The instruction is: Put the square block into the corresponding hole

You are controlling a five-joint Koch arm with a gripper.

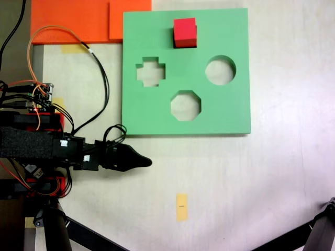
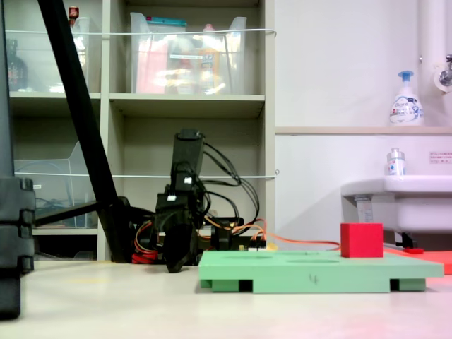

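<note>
Red square block (image 1: 185, 32) sits on the green foam board (image 1: 230, 104), on a pale tabletop (image 1: 272, 183). Gripper (image 1: 142, 162) pinched closed, empty. Shelving (image 2: 191, 106) and sink (image 2: 402, 201) behind.

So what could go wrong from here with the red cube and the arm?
The square block stands proud on the green board near its far edge, so it may not be fully seated in any hole. The gripper rests off the board, and reaching across could nudge the board or knock the block away.
</note>
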